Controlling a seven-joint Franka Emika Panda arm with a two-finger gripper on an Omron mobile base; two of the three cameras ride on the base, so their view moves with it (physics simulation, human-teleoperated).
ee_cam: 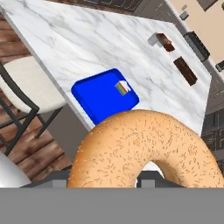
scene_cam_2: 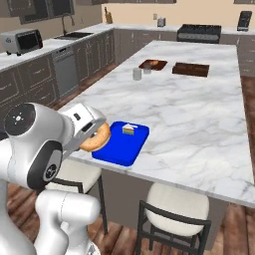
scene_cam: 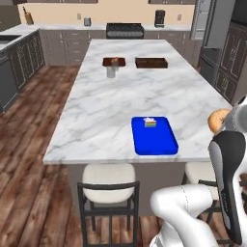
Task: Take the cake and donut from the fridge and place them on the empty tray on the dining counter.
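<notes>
The gripper point(scene_cam_2: 94, 133) is pinching the donut point(scene_cam_2: 95, 138), its jaws closed partway on the orange-tan ring and carrying it in the air. In the right base view the donut is hanging just off the near edge of the dining counter point(scene_cam_2: 199, 114), close to the near left corner of the tray point(scene_cam_2: 117, 149); whether it is already over the rim or a little short of it is hard to judge from these angles. In the left base view the donut point(scene_cam: 218, 119) is peeking out beside the arm's wrist, to the right of the tray point(scene_cam: 157, 144) and apart from it. From the hand view the donut point(ee_cam: 144, 151) is looming large in the foreground — its centre hole facing the camera — with the blue tray point(ee_cam: 96, 98) lying beyond it.

The cake point(scene_cam_2: 128, 129) is sitting on the tray toward its far end, the rainbow layers showing under white frosting.

Further out on the marble, two dark brown trays point(scene_cam_2: 190, 69) are lying side by side near the far end, with a small grey cup point(scene_cam_2: 137, 74) beside them. White-cushioned stools point(scene_cam: 108, 182) are standing tucked along the counter's near side — one on each side of the arm.
</notes>
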